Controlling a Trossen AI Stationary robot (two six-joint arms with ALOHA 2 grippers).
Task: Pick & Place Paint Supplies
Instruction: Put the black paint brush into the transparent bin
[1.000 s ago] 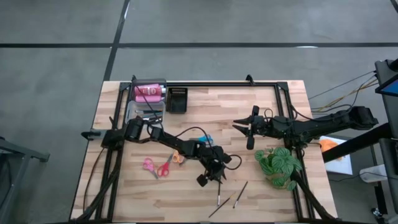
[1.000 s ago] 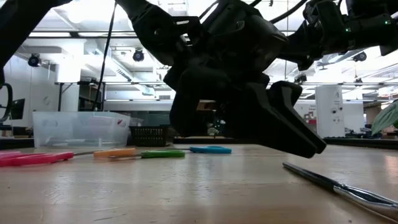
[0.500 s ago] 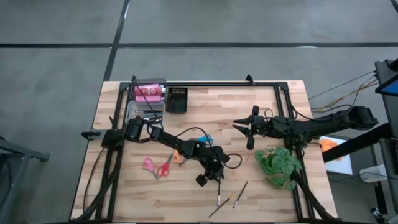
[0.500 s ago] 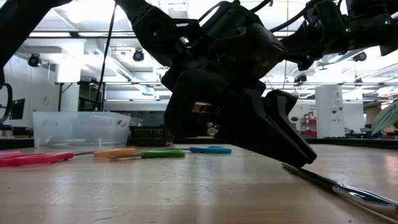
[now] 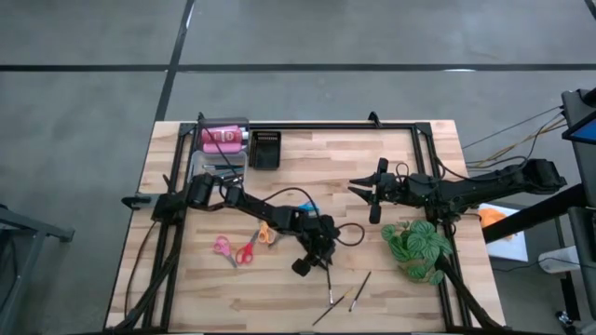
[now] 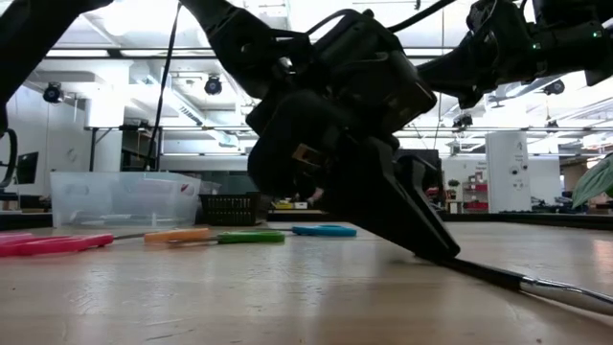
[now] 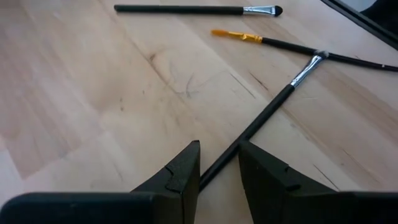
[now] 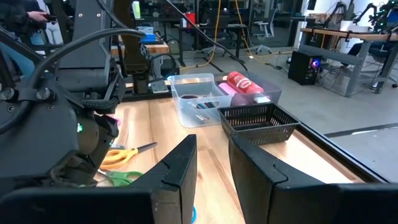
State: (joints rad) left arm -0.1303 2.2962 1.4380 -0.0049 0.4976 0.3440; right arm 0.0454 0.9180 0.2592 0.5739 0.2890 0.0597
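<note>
Three thin brushes lie flat on the wood near the table's front. In the left wrist view they are a black-handled one (image 7: 261,118), another black one (image 7: 186,9) and an orange-tipped one (image 7: 298,46). My left gripper (image 7: 219,146) slants down over the first brush (image 5: 329,293), open by a narrow gap, with the handle's free end between its fingers. Small scissors (image 5: 237,249) lie to its left. My right gripper (image 5: 375,191) waits level above the table's right half, slightly open and holding nothing. My left gripper's two fingers stand on either side of the black brush's handle, at its free end (image 7: 214,169), slanting down along the handle's line. The brush lies flat on the table. Whether a finger touches it, I cannot tell.
At the back left stand a clear tub (image 5: 216,167), a pink bottle (image 5: 222,137) and a black tray (image 5: 265,149). Blue-handled scissors (image 6: 326,230) lie behind my left arm. A green plant (image 5: 417,247) stands at the right. Bare wood lies along the front left.
My left gripper has rolled about its own line and sunk toward the table. Its fingertips, which hung above the wood, now stand at the handle end of the black brush. The brush has turned a little.
</note>
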